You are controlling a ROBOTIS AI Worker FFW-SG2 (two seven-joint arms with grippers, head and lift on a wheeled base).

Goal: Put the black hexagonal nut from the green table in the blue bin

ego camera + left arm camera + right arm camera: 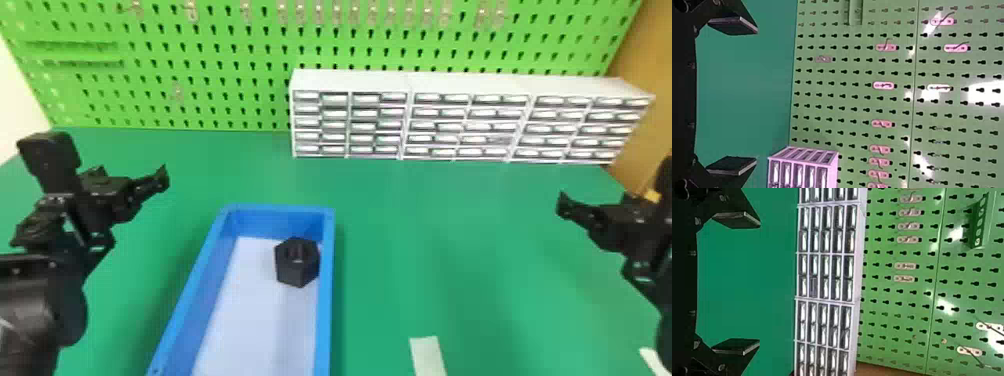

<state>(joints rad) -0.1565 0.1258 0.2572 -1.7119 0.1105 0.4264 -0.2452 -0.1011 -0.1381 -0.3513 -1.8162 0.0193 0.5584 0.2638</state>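
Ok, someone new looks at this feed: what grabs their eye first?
Probably the blue bin on the green table, with the black hexagonal nut inside, near its far right corner. Next, the row of white drawer cabinets at the back right of the table, in front of the bright green pegboard.

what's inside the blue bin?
The black hexagonal nut, on the bin's pale floor, near the far right corner. The nut covers the floor directly beneath it, so what's under there can't be seen. The bin's near end is cut off by the head view's edge.
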